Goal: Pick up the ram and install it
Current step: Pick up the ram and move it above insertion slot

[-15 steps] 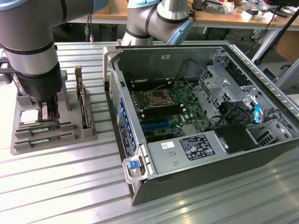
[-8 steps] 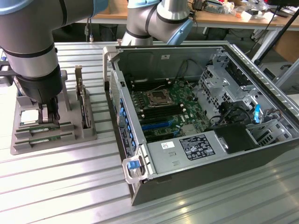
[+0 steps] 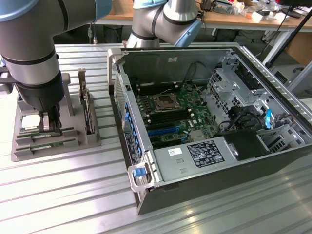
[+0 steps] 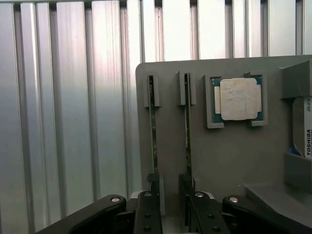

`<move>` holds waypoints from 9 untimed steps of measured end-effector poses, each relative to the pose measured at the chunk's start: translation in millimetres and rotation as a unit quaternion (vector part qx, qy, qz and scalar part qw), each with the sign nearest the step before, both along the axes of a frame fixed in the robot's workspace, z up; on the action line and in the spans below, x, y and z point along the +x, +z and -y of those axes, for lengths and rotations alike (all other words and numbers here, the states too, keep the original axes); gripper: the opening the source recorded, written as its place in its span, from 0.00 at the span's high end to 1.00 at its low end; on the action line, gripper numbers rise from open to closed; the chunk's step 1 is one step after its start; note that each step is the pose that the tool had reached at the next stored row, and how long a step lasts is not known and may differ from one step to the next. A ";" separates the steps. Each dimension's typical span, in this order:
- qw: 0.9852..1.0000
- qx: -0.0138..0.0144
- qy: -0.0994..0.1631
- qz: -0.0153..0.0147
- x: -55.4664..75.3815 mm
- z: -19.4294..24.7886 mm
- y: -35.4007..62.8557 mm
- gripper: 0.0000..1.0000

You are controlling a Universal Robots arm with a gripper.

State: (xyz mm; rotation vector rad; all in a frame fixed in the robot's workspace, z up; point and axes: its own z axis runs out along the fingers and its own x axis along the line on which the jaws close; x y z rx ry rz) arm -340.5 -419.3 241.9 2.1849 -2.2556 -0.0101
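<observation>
Hand [image 4: 170, 197] spread apart, clamped on nothing, low over the grey holder [image 4: 229, 161] on the ribbed desk [image 4: 73, 122]. Running away from it, ram [image 4: 153, 131] and its twin [image 4: 187, 139], on edge in slots, probably to offer thin faces for a pinch. Beyond, a processor [image 4: 238, 99] in its recess. Near ends of both sticks hidden behind the hand; chosen stick unclear. Toshiba hard drive [image 4: 306, 129] alongside, cut off.

Tabletop [image 3: 63, 195]: ribbed silver metal slats, grooves running across exterior-view frame. Grey plastic holder [image 3: 19, 153] sits flat on slats, left of frame. Open computer case [image 3: 219, 187] lies flat on slats, centre to right of frame, just beside holder, narrow gap between. Wrist view: tabletop [image 4: 73, 122] under holder [image 4: 229, 156], holder's side edge parallel to grooves.
</observation>
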 end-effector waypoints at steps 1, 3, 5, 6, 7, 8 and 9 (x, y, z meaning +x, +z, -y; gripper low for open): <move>1.000 0.000 0.000 0.000 -1.3 0.8 -1.2 0.70; 1.000 0.000 0.000 0.000 -3.0 1.9 -2.6 0.70; 1.000 0.000 0.001 0.000 -4.6 3.1 -4.5 0.70; 1.000 0.000 0.002 0.000 -5.6 3.9 -5.6 0.70; 1.000 0.000 0.002 0.000 -6.4 4.5 -6.5 0.70; 1.000 0.000 0.003 0.000 -7.1 5.0 -7.2 0.70; 1.000 0.000 0.003 0.000 -7.6 5.3 -7.9 0.70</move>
